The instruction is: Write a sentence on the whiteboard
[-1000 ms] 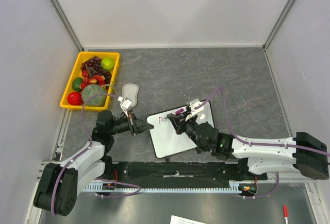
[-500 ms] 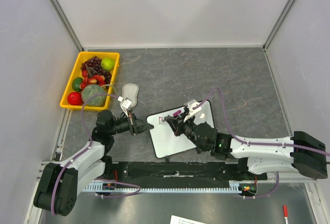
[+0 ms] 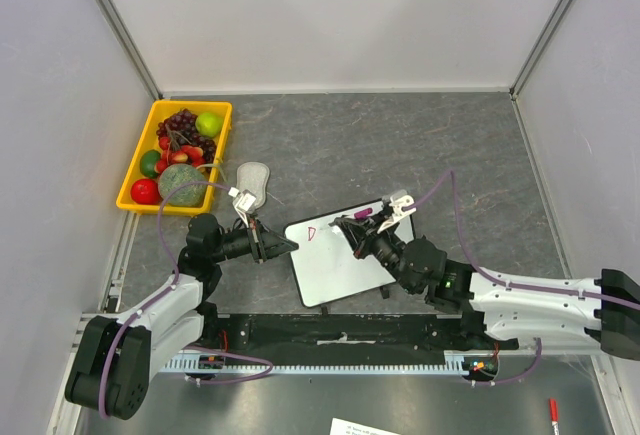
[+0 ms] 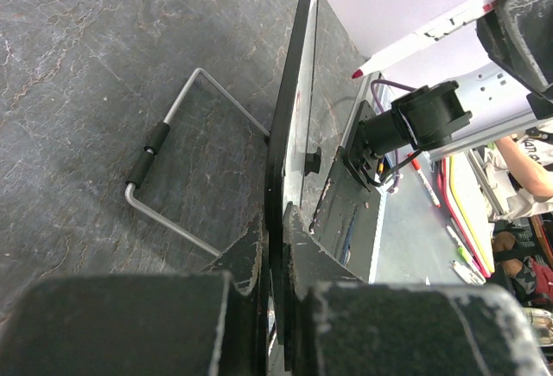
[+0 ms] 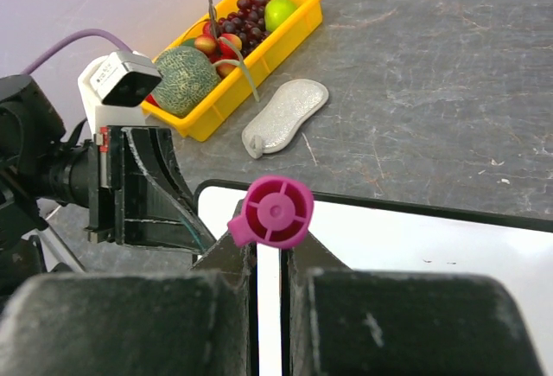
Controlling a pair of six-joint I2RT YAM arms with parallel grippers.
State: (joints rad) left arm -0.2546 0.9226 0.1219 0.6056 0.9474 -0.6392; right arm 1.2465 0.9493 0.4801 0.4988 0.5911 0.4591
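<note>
The whiteboard [image 3: 335, 277] sits on the table [image 3: 330, 145], and my left pincer [image 3: 285, 246] is clamped on its left edge. Above its far edge my right pincer [image 3: 353, 228] grips a magenta marker [image 3: 362, 214]. The sentence [image 3: 313, 233] is one "D" near the board's far-left corner.

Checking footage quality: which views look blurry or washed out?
Top view: evenly lit, sharp; whiteboard bright, its pink letter visible. Left wrist: left fingers blurred up close, board edge sharp. Right wrist: right fingers blurred, marker and tray crisp.
</note>
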